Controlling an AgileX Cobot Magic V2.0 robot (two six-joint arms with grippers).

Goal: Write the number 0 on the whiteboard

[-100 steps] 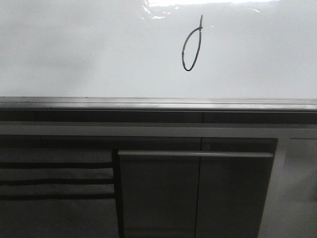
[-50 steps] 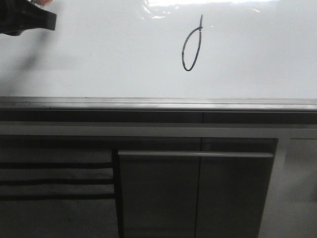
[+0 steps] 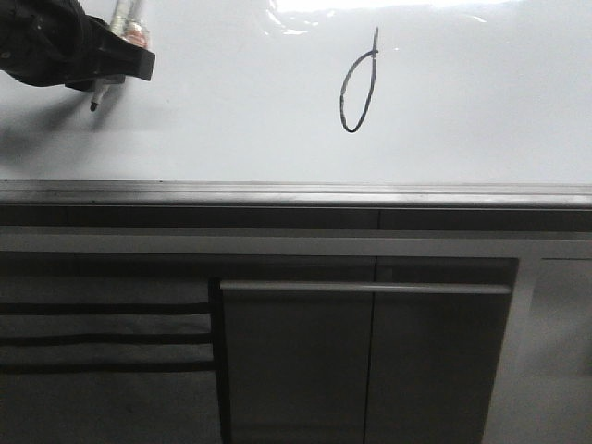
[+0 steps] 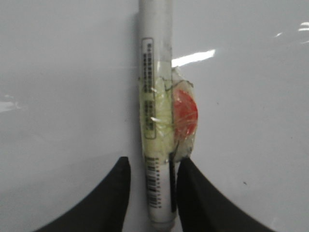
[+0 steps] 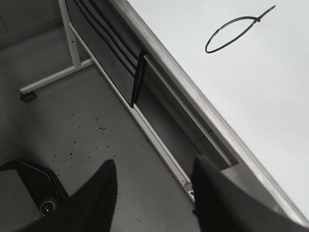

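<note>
- One number 0 [image 3: 359, 92] already sits on whiteboard [image 3: 213, 111], upper middle.
- L claw [image 4: 150, 193] clamped on marker [image 4: 155, 96], tip near board, far left of loop.
- R claw [image 5: 152, 186] apart, empty.
- New writing not begun yet; next probably put pen to board and write.

The number 0 [image 3: 358, 92] is a narrow slanted loop of thin black line with a short tail at its top. It stands on the upper part of the glossy white whiteboard [image 3: 231, 120], above the grey rim.
</note>
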